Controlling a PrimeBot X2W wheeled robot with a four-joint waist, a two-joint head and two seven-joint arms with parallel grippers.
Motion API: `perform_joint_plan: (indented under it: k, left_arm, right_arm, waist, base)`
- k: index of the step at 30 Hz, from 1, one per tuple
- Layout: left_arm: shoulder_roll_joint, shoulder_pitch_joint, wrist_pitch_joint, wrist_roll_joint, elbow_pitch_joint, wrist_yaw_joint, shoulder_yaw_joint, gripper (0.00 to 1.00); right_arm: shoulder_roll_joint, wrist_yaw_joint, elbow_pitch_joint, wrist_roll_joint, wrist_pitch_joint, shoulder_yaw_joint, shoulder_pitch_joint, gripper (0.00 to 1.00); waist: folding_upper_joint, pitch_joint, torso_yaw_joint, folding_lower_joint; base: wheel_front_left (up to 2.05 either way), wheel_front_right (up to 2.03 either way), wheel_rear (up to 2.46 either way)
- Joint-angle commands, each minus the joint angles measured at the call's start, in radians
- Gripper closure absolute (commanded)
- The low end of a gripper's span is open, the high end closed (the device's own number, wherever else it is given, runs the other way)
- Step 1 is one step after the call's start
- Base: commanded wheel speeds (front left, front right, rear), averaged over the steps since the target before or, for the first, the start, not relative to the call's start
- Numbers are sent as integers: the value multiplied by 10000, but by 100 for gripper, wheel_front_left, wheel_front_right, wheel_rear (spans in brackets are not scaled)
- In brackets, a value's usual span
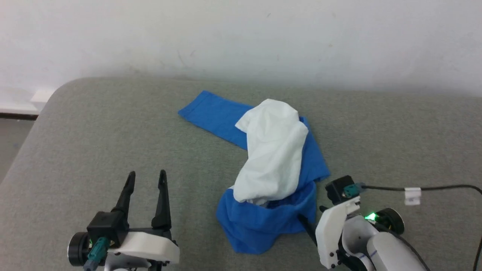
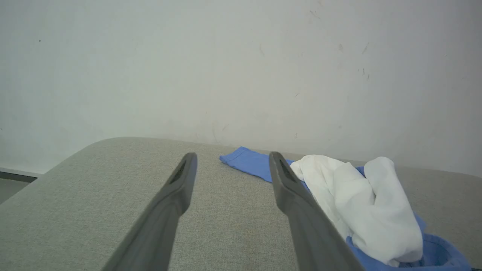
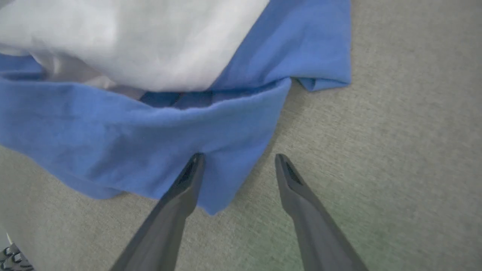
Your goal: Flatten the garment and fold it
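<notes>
Garment [image 1: 271, 158] lying crumpled mid-table, white body heaped over blue sleeves, one sleeve trailing toward wall [image 1: 241, 37]. Flattening not yet done. Bunching is hiding hem, collar and much of body.

Right gripper [image 3: 239, 162] hovering at near blue edge, jaws fully parted, gripping nothing. One finger over cloth, other over bare table [image 1: 94, 131]. Judged as lining up for edge grasp to draw cloth flat. Contact with cloth: cannot tell.

Left gripper [image 1: 147, 173] hanging well apart at garment's left, jaws parted, empty.
</notes>
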Motion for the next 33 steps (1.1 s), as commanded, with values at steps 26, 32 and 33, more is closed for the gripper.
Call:
perform_joint_plan:
  k: [26, 32, 33]
  left_arm:
    - [-301, 319, -145, 231, 440, -226, 234, 0]
    - [-246, 529, -136, 232, 475, -240, 175, 0]
    - [-243, 532, -136, 230, 468, -225, 179, 0]
  right_arm:
    - [-952, -7, -3163, 406, -2427, -3209, 1015, 100]
    - [151, -7, -4796, -530, -1470, -6900, 3100, 100]
    - [245, -7, -4675, -586, -1346, -7390, 3399, 100]
  waist:
    - [0, -697, -455, 0]
    - [0, -804, -889, 0]
    - [0, -787, -938, 0]
  base:
    - [0, 0, 0]
    - [0, 0, 0]
    - [0, 0, 0]
